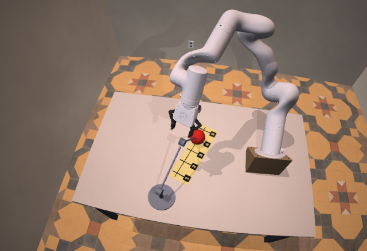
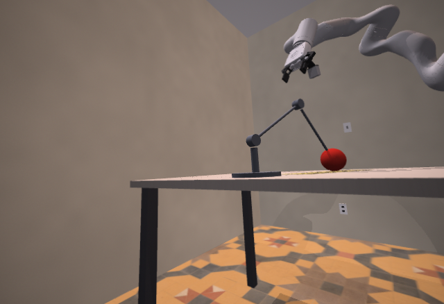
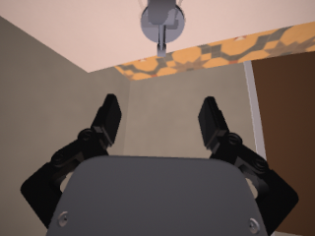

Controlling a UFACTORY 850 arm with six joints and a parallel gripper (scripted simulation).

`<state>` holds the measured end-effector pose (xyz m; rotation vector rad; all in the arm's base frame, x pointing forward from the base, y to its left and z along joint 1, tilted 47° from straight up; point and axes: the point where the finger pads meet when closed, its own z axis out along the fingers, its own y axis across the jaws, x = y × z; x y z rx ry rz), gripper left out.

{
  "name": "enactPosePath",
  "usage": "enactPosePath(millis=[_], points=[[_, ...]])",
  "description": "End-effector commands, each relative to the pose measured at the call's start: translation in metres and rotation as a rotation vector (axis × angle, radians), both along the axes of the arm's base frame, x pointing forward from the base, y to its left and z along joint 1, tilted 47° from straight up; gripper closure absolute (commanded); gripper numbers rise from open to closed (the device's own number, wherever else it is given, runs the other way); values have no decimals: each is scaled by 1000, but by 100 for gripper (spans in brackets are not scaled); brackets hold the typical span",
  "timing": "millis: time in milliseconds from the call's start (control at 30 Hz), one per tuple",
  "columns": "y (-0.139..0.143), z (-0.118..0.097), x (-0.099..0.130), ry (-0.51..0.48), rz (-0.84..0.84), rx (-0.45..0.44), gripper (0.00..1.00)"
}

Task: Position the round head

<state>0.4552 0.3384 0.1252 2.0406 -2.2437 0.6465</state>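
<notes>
The lamp's red head (image 1: pixel 197 137) (image 2: pixel 333 159) is low and appears to rest on the bench, covering mark 4's crossing in the top view. Its elbow joint (image 1: pixel 182 141) (image 2: pixel 297 103) (image 3: pixel 162 11) stands high, with the outer rod sloping down to the head. The grey foot (image 1: pixel 153 202) (image 2: pixel 256 174) (image 3: pixel 148 29) is on the bench. The yellow strip (image 1: pixel 178 180) shows its numbered lines; mark 5's label lies beyond the head. My gripper (image 1: pixel 181 130) (image 2: pixel 298 75) (image 3: pixel 159 105) is open and empty, tilted, above the elbow and clear of the lamp.
The arm's brown base block (image 1: pixel 264 164) stands on the bench (image 1: pixel 252 200) (image 2: pixel 200 182) to the right of the strip in the top view. The arm reaches over the bench from there. The bench's front edge runs just past the foot. Walls rise behind.
</notes>
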Motion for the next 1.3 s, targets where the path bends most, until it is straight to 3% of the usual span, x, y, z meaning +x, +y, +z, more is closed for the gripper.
enactPosePath(millis=[0,733,1267], points=[[13,-10,4,-1,1,1,0],[36,-30,13,-1,1,2,0],[34,-28,12,15,-65,-224,0]])
